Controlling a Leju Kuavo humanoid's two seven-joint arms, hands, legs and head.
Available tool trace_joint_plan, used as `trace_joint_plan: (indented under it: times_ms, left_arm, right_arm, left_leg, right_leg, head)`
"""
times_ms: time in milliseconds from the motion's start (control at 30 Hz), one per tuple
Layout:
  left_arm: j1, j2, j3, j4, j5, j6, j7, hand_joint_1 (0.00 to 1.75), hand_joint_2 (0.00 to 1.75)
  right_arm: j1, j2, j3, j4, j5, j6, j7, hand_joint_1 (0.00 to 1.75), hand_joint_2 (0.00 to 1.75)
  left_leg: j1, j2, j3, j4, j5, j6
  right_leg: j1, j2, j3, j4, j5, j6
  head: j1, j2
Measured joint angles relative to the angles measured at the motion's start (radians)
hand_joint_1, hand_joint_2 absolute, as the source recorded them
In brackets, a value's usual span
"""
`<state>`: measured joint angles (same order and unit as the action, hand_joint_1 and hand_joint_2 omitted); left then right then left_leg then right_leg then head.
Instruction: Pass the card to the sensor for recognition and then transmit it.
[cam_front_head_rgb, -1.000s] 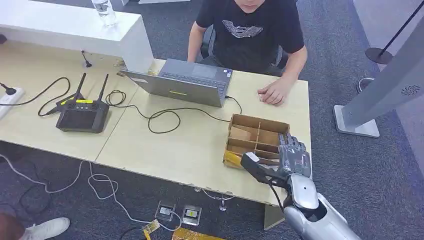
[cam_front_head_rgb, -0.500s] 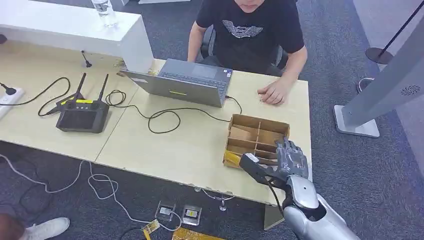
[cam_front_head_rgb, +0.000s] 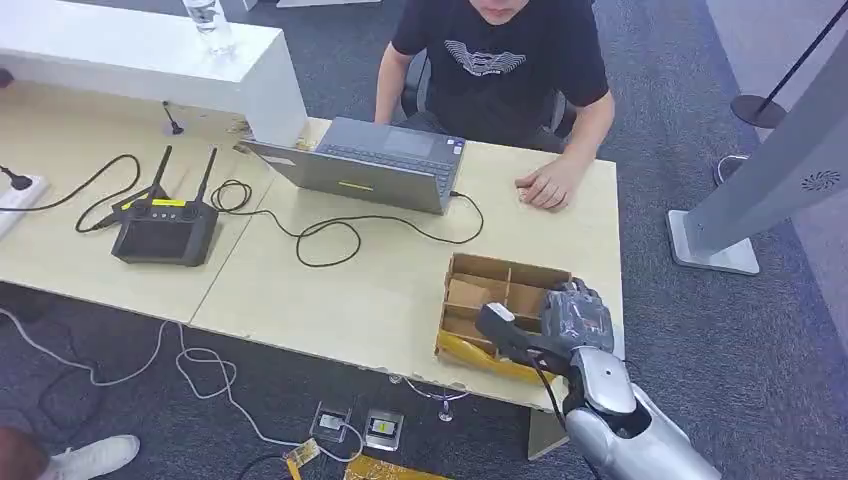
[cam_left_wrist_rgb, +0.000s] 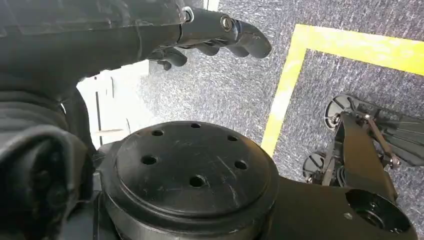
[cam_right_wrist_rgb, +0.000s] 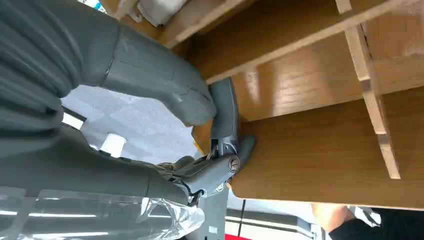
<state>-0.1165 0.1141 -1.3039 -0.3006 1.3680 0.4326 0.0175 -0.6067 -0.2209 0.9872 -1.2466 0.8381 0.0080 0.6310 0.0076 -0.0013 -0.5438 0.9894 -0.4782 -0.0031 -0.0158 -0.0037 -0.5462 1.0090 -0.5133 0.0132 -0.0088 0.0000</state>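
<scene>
A wooden divider box (cam_front_head_rgb: 500, 290) lies on the light table (cam_front_head_rgb: 380, 290) near its front right corner, skewed and with its yellow front strip (cam_front_head_rgb: 470, 351) at the table edge. My right hand (cam_front_head_rgb: 570, 320) is curled over the box's right side. In the right wrist view the thumb (cam_right_wrist_rgb: 160, 85) and a dark finger (cam_right_wrist_rgb: 223, 117) clamp a wooden wall of the box (cam_right_wrist_rgb: 320, 150). I can make out no card. My left hand (cam_left_wrist_rgb: 215, 32) hangs over the carpet, fingers loosely bent and holding nothing.
A person (cam_front_head_rgb: 500, 60) sits across the table with a hand (cam_front_head_rgb: 545, 187) resting near the box, behind a laptop (cam_front_head_rgb: 370, 165). A black controller (cam_front_head_rgb: 165, 235) and cables lie to the left. A grey-white stand (cam_front_head_rgb: 770, 180) rises on the floor to the right.
My right hand's fingers have curled down into the box and closed on its wall. The box has slid and turned left, toward the table's front edge.
</scene>
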Motion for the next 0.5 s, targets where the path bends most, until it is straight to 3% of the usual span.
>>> trace_joint_plan:
  times_ms: [300,333,367,400,500]
  left_arm:
    - [0.000,0.002,0.000,0.000,-0.010,-0.002,0.003,0.00,0.00]
    - [0.000,0.003,0.000,0.000,-0.010,-0.002,0.003,0.00,0.00]
    - [0.000,0.003,0.000,0.000,-0.010,-0.002,0.004,0.00,0.00]
    - [0.000,0.003,0.000,0.000,-0.010,-0.002,0.004,0.00,0.00]
    - [0.000,0.005,0.000,0.000,-0.010,-0.001,0.004,0.00,0.00]
  right_arm:
    - [-0.004,-0.001,0.011,0.000,-0.032,-0.031,0.000,1.75,1.75]
    - [-0.004,-0.001,0.013,0.000,-0.032,-0.032,0.000,0.30,1.75]
    - [-0.004,-0.002,0.014,0.000,-0.032,-0.034,0.000,0.00,1.75]
    - [-0.004,-0.002,0.016,0.000,-0.032,-0.035,0.000,0.00,0.00]
    - [-0.006,-0.002,0.020,0.000,-0.020,-0.047,0.000,0.00,0.00]
  left_leg:
    - [0.000,0.000,0.000,0.000,0.000,0.000]
    - [0.000,0.000,0.000,0.000,0.000,0.000]
    - [0.000,0.000,0.000,0.000,0.000,0.000]
    - [0.000,0.000,0.000,0.000,0.000,0.000]
    - [0.000,0.001,0.001,0.000,0.000,0.000]
  right_leg:
    - [0.000,0.000,0.000,0.000,0.000,0.000]
    - [0.000,0.000,0.000,0.000,0.000,0.000]
    - [0.000,0.000,0.000,0.000,0.000,0.000]
    - [0.000,0.000,0.000,0.000,0.000,0.000]
    - [0.000,0.001,0.000,0.000,0.000,0.000]
  head:
    - [0.000,0.000]
    - [0.000,0.000]
    - [0.000,0.000]
    - [0.000,0.000]
    - [0.000,0.000]
